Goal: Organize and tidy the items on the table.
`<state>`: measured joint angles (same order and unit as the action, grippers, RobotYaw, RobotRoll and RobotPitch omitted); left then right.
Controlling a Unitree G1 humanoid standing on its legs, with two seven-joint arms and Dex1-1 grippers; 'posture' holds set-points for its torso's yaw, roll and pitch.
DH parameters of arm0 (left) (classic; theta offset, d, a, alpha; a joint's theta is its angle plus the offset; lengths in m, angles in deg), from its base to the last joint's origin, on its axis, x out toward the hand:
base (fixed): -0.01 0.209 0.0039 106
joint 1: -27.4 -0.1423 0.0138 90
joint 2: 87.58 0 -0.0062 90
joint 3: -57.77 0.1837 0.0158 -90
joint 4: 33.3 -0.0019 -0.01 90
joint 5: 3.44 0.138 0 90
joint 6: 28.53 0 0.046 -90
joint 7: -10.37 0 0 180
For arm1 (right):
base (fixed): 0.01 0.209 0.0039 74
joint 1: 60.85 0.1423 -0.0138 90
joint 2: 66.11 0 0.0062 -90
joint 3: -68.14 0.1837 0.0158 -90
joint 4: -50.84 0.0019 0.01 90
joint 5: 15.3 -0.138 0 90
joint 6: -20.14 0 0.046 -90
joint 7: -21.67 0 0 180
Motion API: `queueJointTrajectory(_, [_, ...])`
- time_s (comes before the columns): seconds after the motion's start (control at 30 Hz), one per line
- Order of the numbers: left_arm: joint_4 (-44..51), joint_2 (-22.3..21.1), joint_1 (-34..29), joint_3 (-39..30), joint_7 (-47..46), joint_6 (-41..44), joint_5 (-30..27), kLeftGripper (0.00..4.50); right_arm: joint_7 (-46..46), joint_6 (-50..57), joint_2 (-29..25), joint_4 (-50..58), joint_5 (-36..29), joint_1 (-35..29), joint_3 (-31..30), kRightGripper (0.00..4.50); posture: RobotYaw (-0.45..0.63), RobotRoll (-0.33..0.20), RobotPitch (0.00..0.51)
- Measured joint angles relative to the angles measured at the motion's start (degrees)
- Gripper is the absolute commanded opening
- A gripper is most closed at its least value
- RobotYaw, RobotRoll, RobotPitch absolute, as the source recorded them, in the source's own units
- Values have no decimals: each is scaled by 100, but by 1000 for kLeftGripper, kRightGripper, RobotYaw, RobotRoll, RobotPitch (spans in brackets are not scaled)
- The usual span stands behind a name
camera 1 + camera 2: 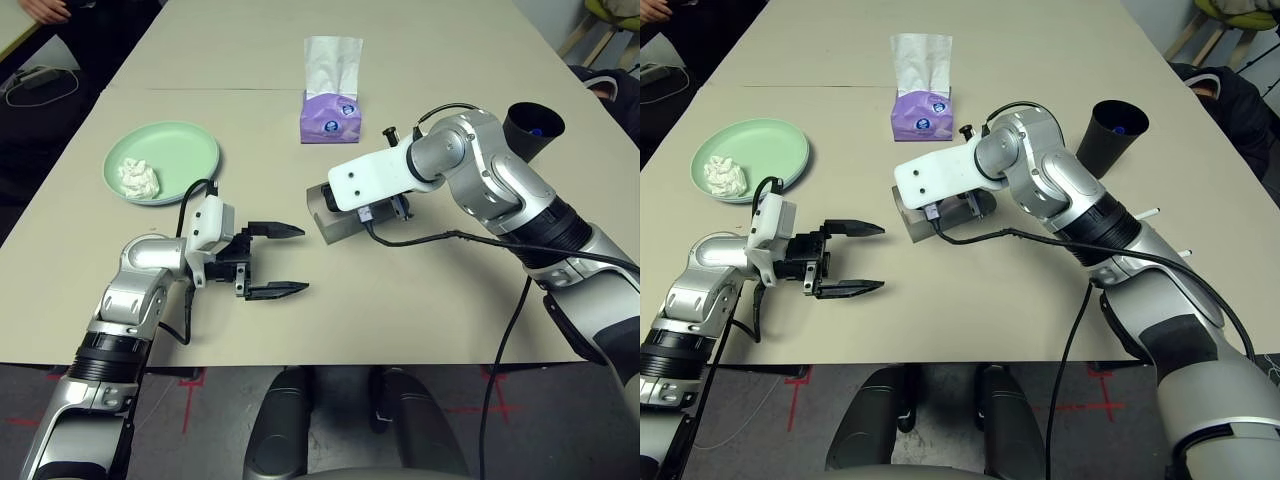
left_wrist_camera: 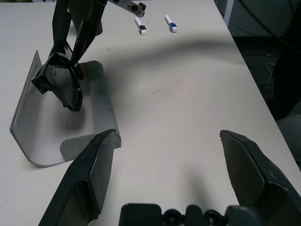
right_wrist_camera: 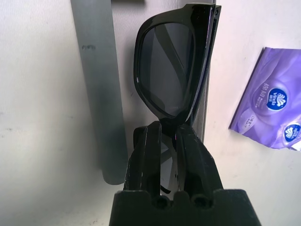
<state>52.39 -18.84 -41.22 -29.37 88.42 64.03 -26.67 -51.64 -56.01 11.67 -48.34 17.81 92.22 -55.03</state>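
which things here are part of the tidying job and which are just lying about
Part of the job:
- black sunglasses, held in the right gripper
- open grey-green oblong glasses case
- mint green round plate
- crumpled white tissue
- black cup
- white marker pens

Lying about:
- purple tissue pack

We're looking at what seems a lab or office test room w/ a robot rig: big beige table w/ a seam across it, red tape crosses marking the dark floor under its near edge, cables lying by the far-left corner, seated person there.
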Motion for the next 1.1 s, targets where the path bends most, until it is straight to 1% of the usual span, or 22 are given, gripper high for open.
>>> queueJointTrajectory(0.43, [112,0,-86,0,-101,1,-1,4500,-36,-102,97,-18,21,-1,-137,330,192,0,182])
queueJointTrajectory(1.07, [119,0,-143,0,-172,3,-5,4500,-160,-168,63,-23,34,-14,-208,330,188,0,182])
queueJointTrajectory(1.1, [119,0,-143,0,-172,3,-5,4500,-161,-168,62,-23,40,-14,-208,680,188,0,182])
